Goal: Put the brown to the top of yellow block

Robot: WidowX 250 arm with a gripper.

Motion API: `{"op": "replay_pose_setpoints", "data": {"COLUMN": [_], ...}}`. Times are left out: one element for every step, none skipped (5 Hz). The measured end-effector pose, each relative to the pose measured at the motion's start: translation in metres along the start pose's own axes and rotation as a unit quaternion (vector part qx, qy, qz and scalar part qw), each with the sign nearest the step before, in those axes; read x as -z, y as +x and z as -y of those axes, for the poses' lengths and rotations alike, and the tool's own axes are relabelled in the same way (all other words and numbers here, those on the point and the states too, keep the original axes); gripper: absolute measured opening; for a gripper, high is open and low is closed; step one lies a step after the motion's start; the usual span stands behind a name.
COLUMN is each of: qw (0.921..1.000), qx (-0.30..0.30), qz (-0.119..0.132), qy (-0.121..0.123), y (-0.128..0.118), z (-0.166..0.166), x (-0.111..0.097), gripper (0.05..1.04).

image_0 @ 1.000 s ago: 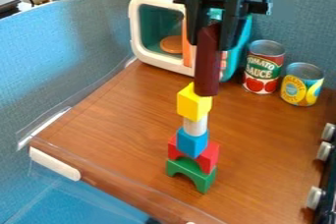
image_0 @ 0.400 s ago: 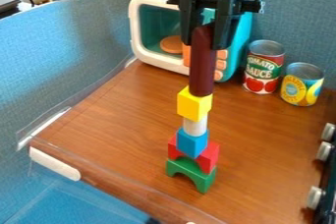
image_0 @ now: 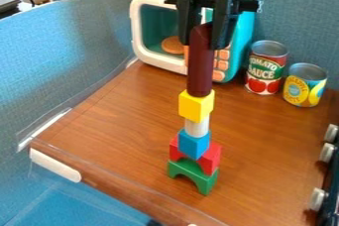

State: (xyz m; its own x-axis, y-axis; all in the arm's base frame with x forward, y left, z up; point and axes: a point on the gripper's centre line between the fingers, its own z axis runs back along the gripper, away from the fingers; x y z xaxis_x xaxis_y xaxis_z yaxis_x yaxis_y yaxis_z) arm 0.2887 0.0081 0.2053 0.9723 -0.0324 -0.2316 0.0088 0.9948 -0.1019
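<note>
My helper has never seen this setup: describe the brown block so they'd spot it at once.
Find the toy microwave at the back of the table. In front of it, under the black claw, stands a tall, upright, dark brown cylinder, longer and darker than the stacked blocks below.

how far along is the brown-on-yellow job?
Done: brown block upright, its lower end at the top face of the yellow block; tower standing.
In hand: brown's upper end, in the claw.
Left: probably settle it, release, back off.
</note>
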Motion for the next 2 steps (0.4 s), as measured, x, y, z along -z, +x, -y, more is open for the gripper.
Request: {"op": "replay_pose_setpoints", "data": {"qw": [1.0, 1.0], "qx": [-0.001, -0.004], "qz": [-0.001, 0.0], "qy": [0.003, 0.005], "y": [-0.0004, -0.0008], "z": [-0.0018, -0.0044], "x": [-0.0001, -0.0006], "gripper": [0.499, 0.573]}}
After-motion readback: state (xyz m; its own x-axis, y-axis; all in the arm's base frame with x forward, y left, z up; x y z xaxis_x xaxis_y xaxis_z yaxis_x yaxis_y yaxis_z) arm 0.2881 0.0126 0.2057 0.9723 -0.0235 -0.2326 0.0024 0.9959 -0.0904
